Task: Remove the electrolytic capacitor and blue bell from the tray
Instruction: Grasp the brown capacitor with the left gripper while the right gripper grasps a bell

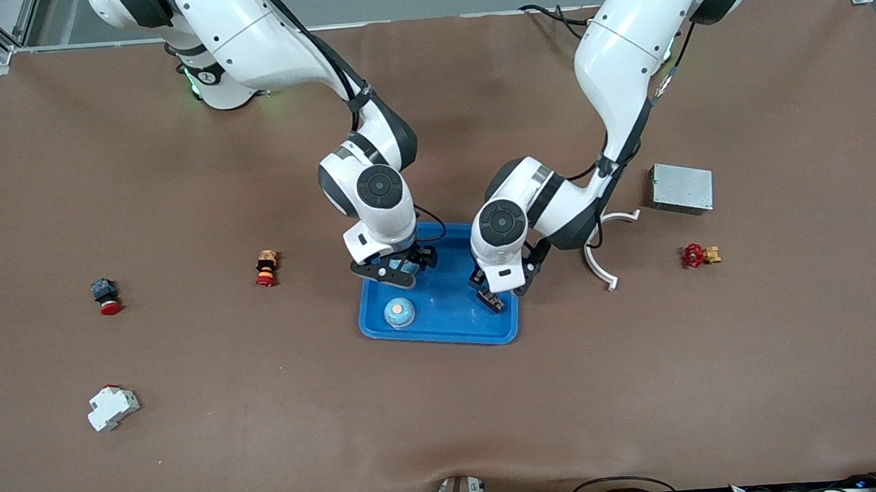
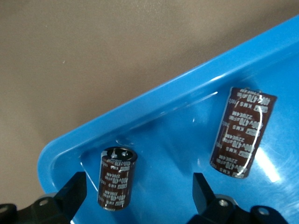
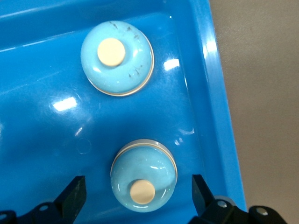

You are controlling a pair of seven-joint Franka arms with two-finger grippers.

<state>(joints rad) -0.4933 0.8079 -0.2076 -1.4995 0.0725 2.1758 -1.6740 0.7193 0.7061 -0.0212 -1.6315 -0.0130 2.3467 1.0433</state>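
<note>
Both my arms bend down over the blue tray (image 1: 443,333): left tool (image 2: 140,196) open astride a capacitor (image 2: 117,178), right tool (image 3: 138,196) open astride a bell (image 3: 144,176)

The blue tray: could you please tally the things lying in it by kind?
Bells: 2
Capacitors: 2
Total in the blue tray: 4
</note>
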